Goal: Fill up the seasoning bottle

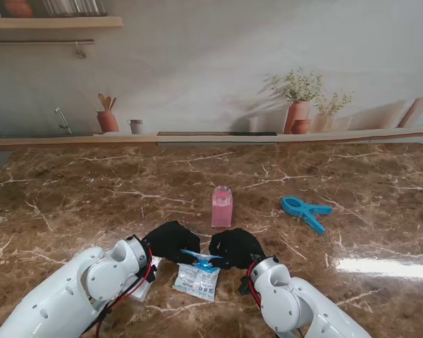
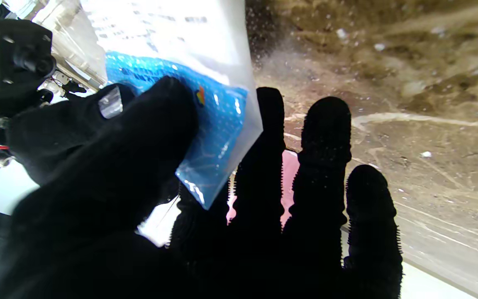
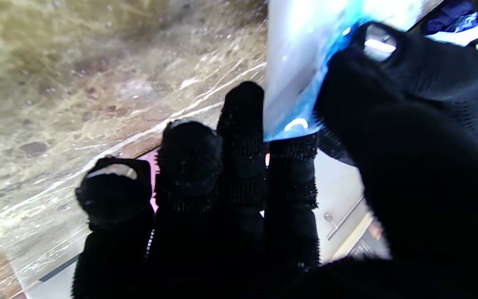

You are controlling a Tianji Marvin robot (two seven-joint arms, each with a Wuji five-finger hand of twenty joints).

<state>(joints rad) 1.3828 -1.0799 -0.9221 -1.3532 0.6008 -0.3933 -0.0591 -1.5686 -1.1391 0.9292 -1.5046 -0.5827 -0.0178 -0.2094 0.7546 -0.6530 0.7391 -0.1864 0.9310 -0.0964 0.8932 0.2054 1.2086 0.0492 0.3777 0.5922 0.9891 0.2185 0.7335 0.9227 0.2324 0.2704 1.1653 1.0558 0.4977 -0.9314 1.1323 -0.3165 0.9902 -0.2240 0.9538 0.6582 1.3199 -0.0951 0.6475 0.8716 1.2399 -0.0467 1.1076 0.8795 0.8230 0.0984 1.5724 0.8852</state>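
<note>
A pink seasoning bottle [image 1: 221, 206] stands upright mid-table, a little farther from me than both hands; slivers of it show between the fingers [image 2: 291, 174]. A clear seasoning packet [image 1: 197, 277] with a blue top strip hangs between my two black-gloved hands. My left hand [image 1: 170, 241] pinches one top corner of the packet [image 2: 214, 137] with thumb and forefinger. My right hand [image 1: 234, 247] pinches the other top corner of the packet [image 3: 301, 79] the same way. The packet's lower part hangs toward me over the table.
A blue plastic clip [image 1: 305, 210] lies on the marble table [image 1: 70, 204] to the right of the bottle. Along the back wall stand a ledge with terracotta pots [image 1: 297, 116], a utensil jar [image 1: 107, 120] and a small cup [image 1: 136, 126].
</note>
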